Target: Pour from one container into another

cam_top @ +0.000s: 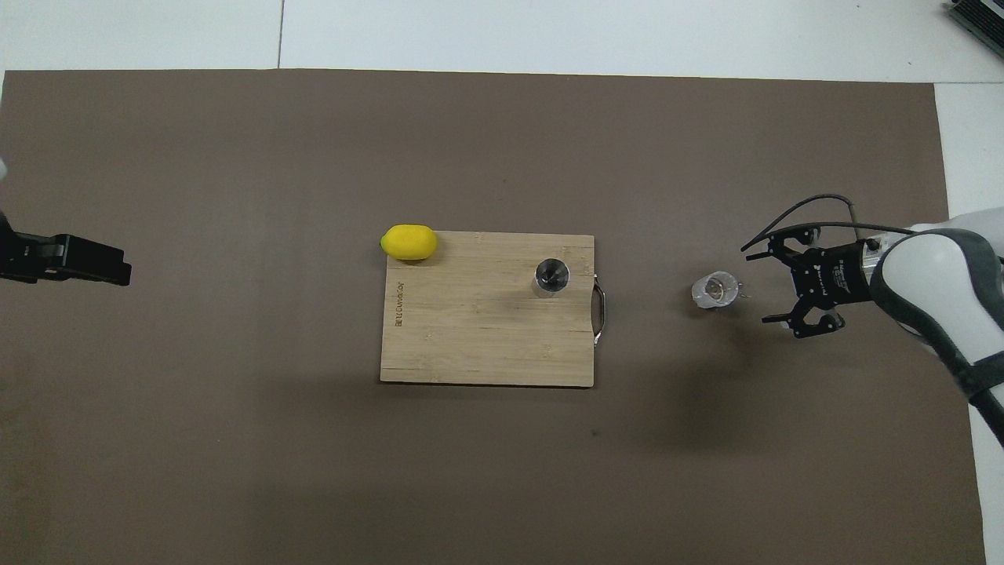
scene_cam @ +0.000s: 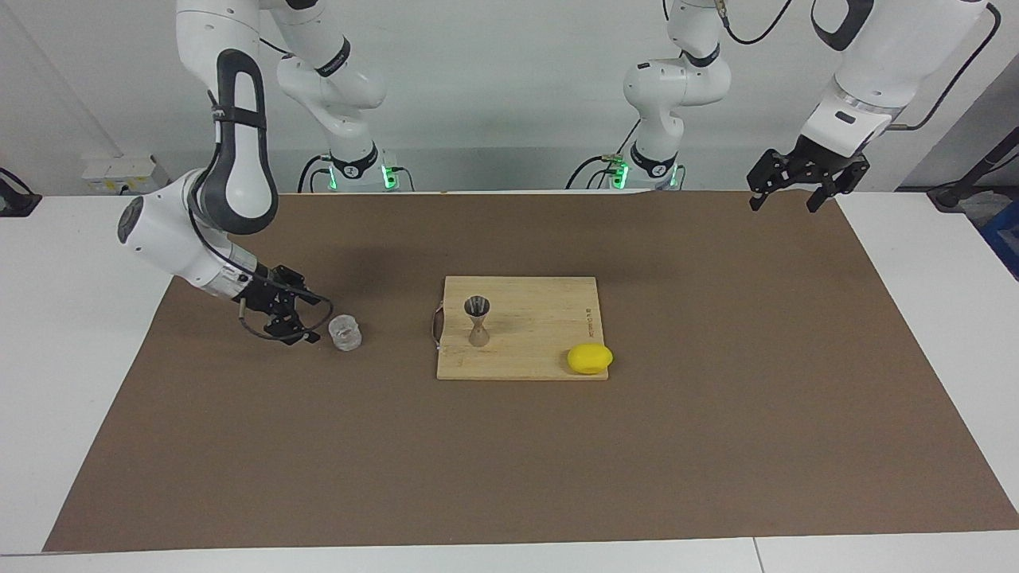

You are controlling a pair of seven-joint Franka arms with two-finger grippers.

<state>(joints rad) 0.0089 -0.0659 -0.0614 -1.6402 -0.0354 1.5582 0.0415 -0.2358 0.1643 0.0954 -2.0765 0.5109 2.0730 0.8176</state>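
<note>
On the brown mat toward the right arm's end, clear cup stands upright, free of any grip. Right gripper sits just beside it, fingers spread wide, not touching. Judgement: pour looks done, step in hand is retreat; best to draw away level and straight so a fingertip cannot clip the cup. Jigger stands upright on the cutting board, well apart from the cup. Left gripper waits, open, over the mat's side edge.
</note>
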